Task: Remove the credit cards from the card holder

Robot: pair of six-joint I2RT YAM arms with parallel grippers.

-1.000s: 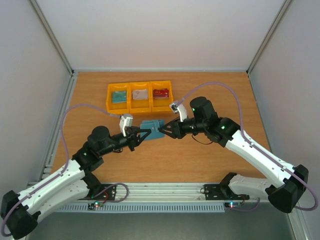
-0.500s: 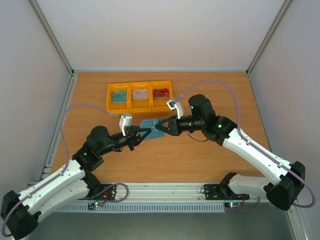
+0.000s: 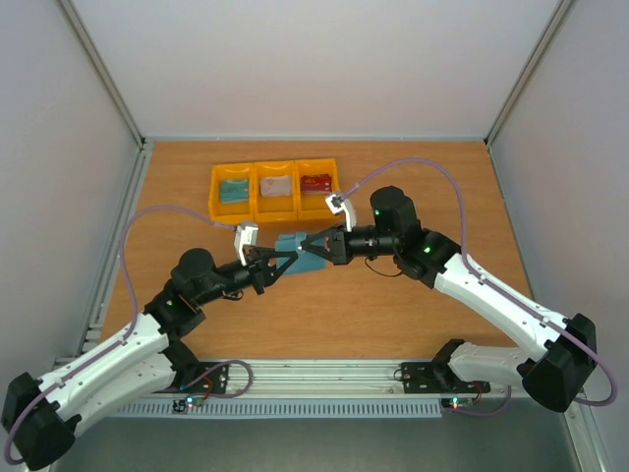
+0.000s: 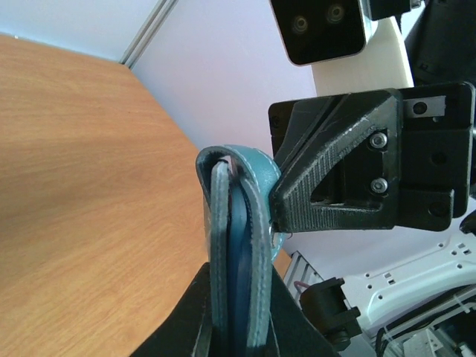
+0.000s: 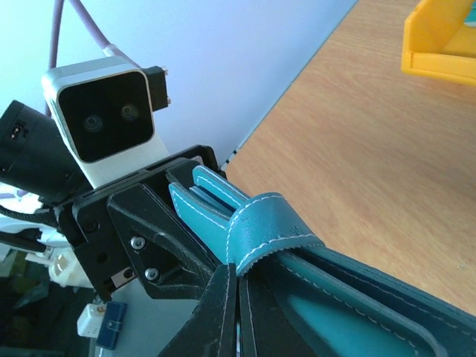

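Two sets of jaws, both mine, meet on the holder (image 3: 295, 244) near the middle of the table (image 3: 413, 187).

My left gripper (image 3: 283, 262) comes at it from 8 o'clock and is clenched on the holder's near end. In the left wrist view the holder stands on edge between my fingers (image 4: 195, 321). Its two teal leaves curve together at the top, with a darker blue layer between them.

My right gripper (image 3: 314, 246) reaches in from 3 o'clock. It is squeezed tight on a teal flap (image 5: 271, 223) with white stitching at the holder's middle. In the right wrist view that flap loops up out of my pressed-together fingertips. The tips of my two grippers sit just beside each other, with the holder spanning them.

Whether a card sits inside the holder I cannot tell, since only layered teal edges show.

At 12 o'clock from the holder, near but apart from it, three yellow bins (image 3: 255, 197) stand in a row. From 9 o'clock to 3 o'clock they hold a teal card (image 3: 234, 189), a whitish card (image 3: 276, 185) and a red card (image 3: 315, 182).
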